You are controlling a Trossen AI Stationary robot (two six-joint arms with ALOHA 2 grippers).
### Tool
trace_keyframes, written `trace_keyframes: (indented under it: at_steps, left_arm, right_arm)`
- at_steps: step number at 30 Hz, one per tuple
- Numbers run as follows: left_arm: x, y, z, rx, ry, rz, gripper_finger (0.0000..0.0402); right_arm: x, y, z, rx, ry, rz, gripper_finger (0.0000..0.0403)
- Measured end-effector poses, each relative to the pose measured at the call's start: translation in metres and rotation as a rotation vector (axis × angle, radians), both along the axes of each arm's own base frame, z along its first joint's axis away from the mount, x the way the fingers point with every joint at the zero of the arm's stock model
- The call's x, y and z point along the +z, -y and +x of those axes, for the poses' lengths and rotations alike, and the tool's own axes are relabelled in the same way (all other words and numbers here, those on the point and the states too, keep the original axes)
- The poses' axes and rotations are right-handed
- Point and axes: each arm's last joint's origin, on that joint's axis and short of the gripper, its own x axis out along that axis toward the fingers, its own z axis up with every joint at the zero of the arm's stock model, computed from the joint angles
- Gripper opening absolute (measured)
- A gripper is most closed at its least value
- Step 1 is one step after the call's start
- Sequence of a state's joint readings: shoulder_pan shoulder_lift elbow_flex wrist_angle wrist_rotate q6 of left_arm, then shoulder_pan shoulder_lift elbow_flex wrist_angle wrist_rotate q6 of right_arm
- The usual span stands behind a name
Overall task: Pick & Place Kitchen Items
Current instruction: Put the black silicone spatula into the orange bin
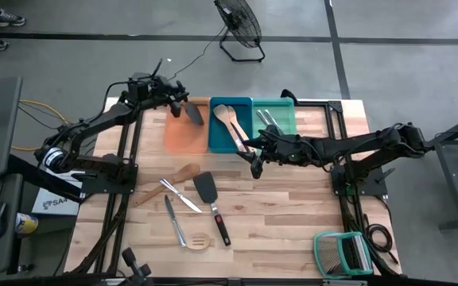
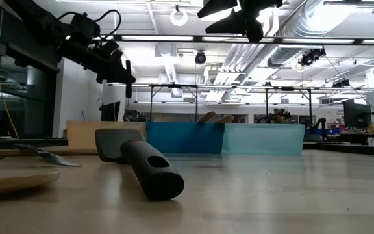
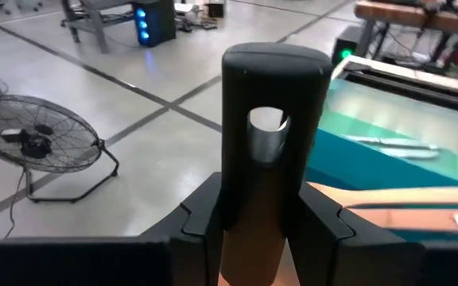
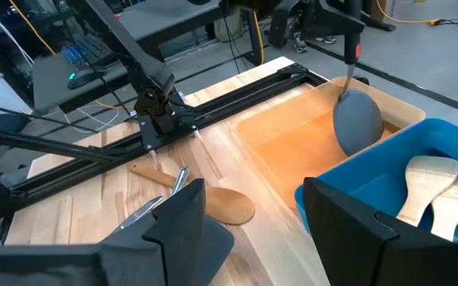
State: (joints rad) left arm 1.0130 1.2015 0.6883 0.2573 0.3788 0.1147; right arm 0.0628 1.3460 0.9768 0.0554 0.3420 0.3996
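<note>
- Looking down from overhead, I saw my left gripper point(image 1: 180, 102) closed on the handle of a black spatula point(image 1: 191, 112), above the orange tray point(image 1: 173, 137).
- That spatula hung nearly upright: in the right wrist view its handle ran up into the left gripper's fingers and its rounded blade point(image 4: 357, 117) pointed down into the orange tray, though I could not tell whether it touched the floor.
- In the left wrist view the handle end point(image 3: 275, 119), with its hanging hole, stood up between my left fingers point(image 3: 199, 230), long axis straight along the gripper.
- My right gripper point(image 1: 256, 164) hung over bare table just in front of the blue tray point(image 1: 217, 135), its fingers point(image 4: 185, 214) partly open with nothing between them.
- Beyond the right gripper, two pale wooden spoons point(image 1: 230, 121) lay in the blue tray, bowls toward the far rim, handles slanting back toward the gripper.
- Silver cutlery point(image 1: 269, 119) lay in the teal tray point(image 1: 286, 121) just beside that.
- To the right gripper's left and nearer me, a second black spatula point(image 1: 211, 202) lay flat with its red-tipped handle pointing to the near edge.
- Around it lay a wooden spoon point(image 1: 175, 178), crossed metal cutlery point(image 1: 178, 195) and a slotted wooden spatula point(image 1: 199, 241).
- A green-framed rack point(image 1: 343, 254) sat at the near right corner, well apart from both grippers.
</note>
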Motion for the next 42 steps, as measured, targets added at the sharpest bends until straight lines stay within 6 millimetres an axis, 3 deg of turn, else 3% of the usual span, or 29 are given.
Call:
trace_keyframes:
  at_steps: [13,29,31,37,42]
  left_arm:
    - [0.000,0.014,0.020,0.109,0.100,0.018,0.0099]
    - [-0.006,0.029,0.035,0.203,0.041,-0.024,0.0099]
    - [-0.007,0.029,0.034,0.201,0.046,-0.055,0.0115]
    - [-0.019,0.032,0.033,0.179,0.010,-0.193,0.0217]
    - [-0.027,0.036,0.031,0.166,-0.057,-0.285,0.0248]
  right_arm:
    - [0.000,0.000,0.000,0.000,-0.001,0.000,0.0203]
    - [-0.005,0.000,-0.002,0.000,-0.059,-0.004,0.0203]
    - [-0.005,0.000,-0.002,0.000,-0.059,-0.004,0.0203]
    - [-0.005,0.000,-0.002,0.000,-0.058,-0.004,0.0203]
    - [-0.005,0.000,-0.002,0.000,-0.057,-0.004,0.0203]
